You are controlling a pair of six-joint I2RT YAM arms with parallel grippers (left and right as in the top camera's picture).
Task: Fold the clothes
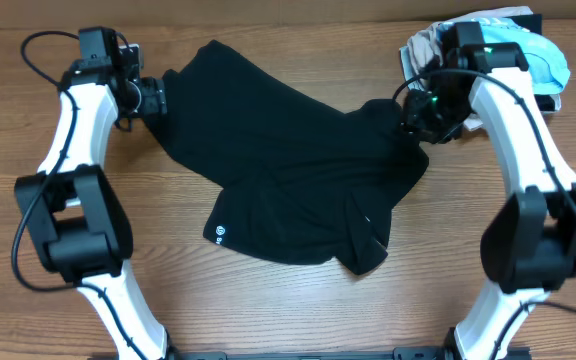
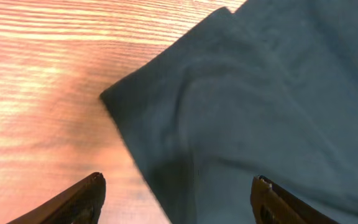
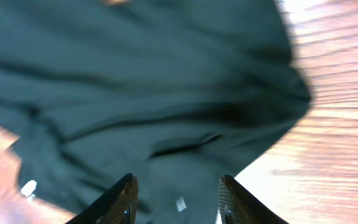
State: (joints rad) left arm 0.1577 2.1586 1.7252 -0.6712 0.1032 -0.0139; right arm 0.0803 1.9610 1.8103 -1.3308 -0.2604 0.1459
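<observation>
Scene: A black garment, the clothes, lies unfolded and rumpled across the middle of a wooden worktop, flanked by two white robot arms.
Garment edges: Its far-left corner reaches toward the far edge. Its lower hem runs slantwise toward the near edge, ending in a doubled-over flap near the right.
Left gripper: The left gripper sits at the garment's left edge. In the wrist view its dark fingers stand wide apart and released, with a cloth corner lying flat below the gap and nothing pinched.
Right gripper: The right gripper hangs over the garment's right edge. Its jaws are parted with fabric spread beneath them, and no cloth is seen clamped. The wrist view is blurred.
Open room: Bare wood shows along the left edge, in a broad strip along the near edge between the two arm bases, and to the right of the garment.
Crowded corner: A light blue garment and a beige garment are heaped at the far-right corner, just behind the right arm.
Markings: A small round white logo sits near the lower-left hem. A small white tag shows near the doubled-over flap. No lettering on either is readable.
</observation>
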